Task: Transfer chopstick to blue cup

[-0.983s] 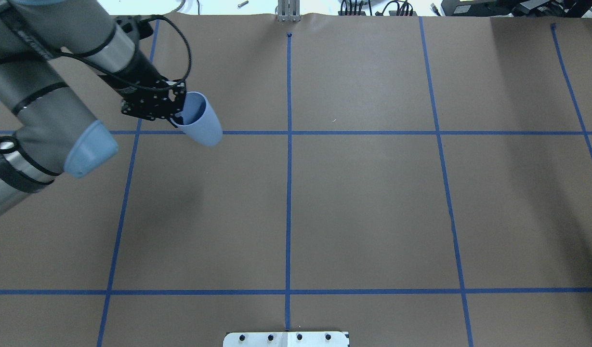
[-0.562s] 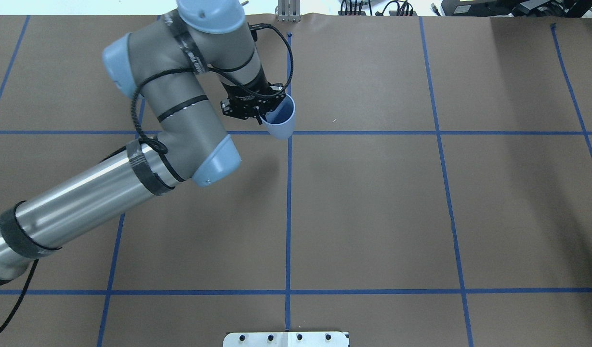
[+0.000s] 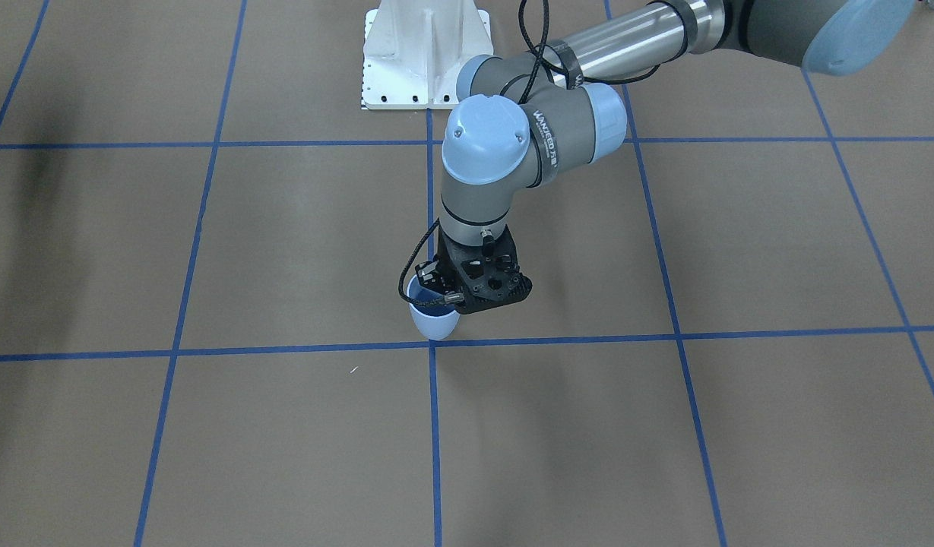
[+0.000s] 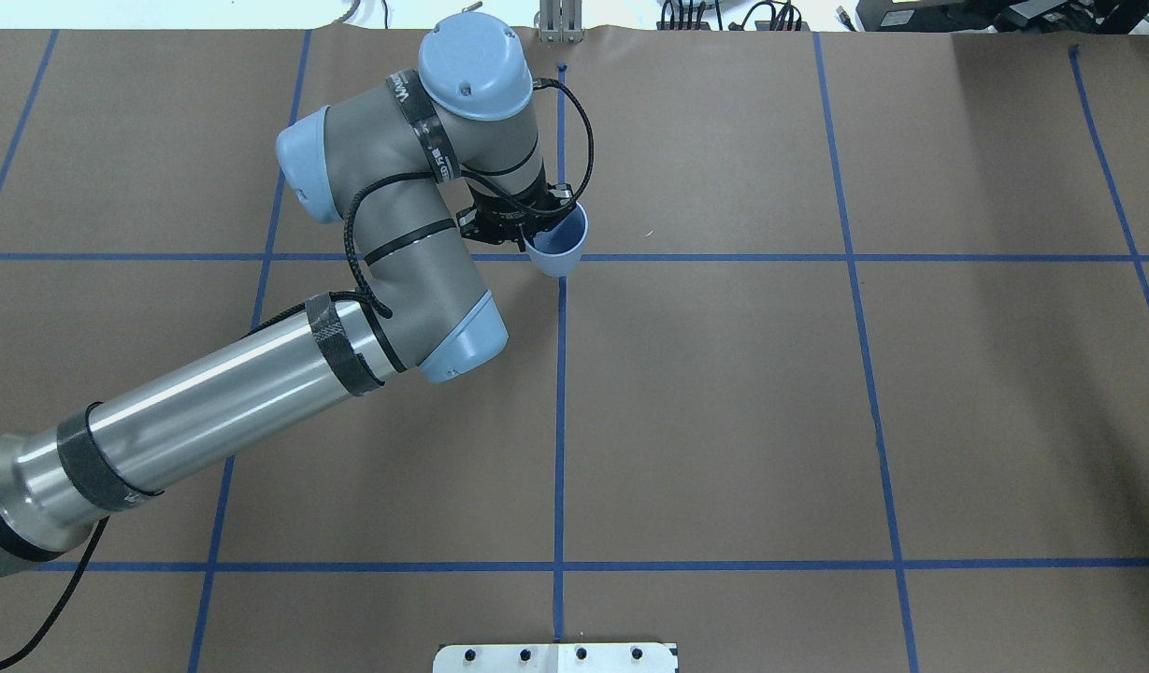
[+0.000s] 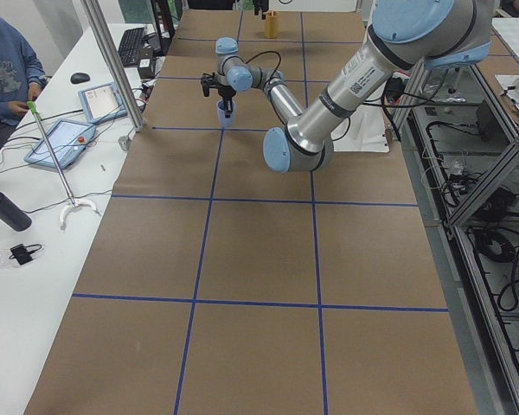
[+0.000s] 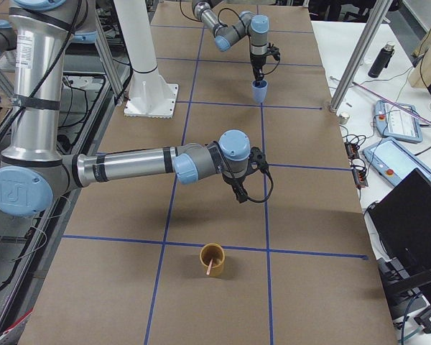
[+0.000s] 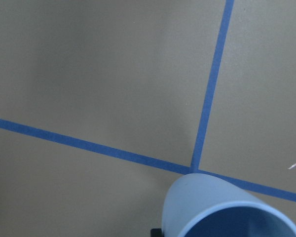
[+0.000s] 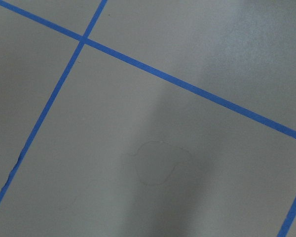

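Observation:
The blue cup (image 4: 559, 249) hangs upright, slightly tilted, at the central crossing of the blue tape lines; it also shows in the front view (image 3: 435, 322) and the left wrist view (image 7: 222, 207). My left gripper (image 4: 535, 239) is shut on its rim, one finger inside. I cannot tell whether the cup touches the table. A pale pink chopstick (image 6: 212, 267) leans in a yellow-brown cup (image 6: 212, 253) near the table's right end. My right gripper (image 6: 239, 195) hovers low over the table a little beyond that cup; I cannot tell whether it is open or shut.
The robot's white base plate (image 3: 425, 53) lies at the table's near middle edge. A tiny white fleck (image 3: 353, 370) lies past the blue cup. A metal post (image 6: 355, 54) and side benches with tablets (image 5: 65, 138) flank the far edge.
My left arm has swung right with the blue cup, from the far left square to the central tape crossing. The cup has turned only a little and stays nearly upright.

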{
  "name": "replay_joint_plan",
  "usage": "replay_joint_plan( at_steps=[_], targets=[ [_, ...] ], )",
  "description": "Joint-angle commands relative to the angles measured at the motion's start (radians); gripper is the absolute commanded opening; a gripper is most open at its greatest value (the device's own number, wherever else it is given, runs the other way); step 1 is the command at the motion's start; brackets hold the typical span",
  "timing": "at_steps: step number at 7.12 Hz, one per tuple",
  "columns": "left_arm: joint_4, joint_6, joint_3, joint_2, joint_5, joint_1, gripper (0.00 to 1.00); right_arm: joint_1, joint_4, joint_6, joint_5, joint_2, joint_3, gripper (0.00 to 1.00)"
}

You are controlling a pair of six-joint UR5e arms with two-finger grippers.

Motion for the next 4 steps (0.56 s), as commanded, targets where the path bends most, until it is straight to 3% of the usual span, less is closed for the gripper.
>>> replay_joint_plan(
  at_steps=[1,3,4],
  targets=[
    [-0.039,-0.006,0.013,0.005,0.005,0.008,0.0,-0.009,0.006,0.011,-0.002,0.0,-0.003,1.0],
    [-0.039,-0.004,0.012,0.005,0.005,0.014,0.0,-0.009,0.006,0.009,-0.004,0.0,-0.011,1.0],
    [-0.039,-0.003,0.012,0.004,0.005,0.014,0.16,-0.011,0.006,0.009,-0.004,0.0,-0.011,1.0]
  ],
)
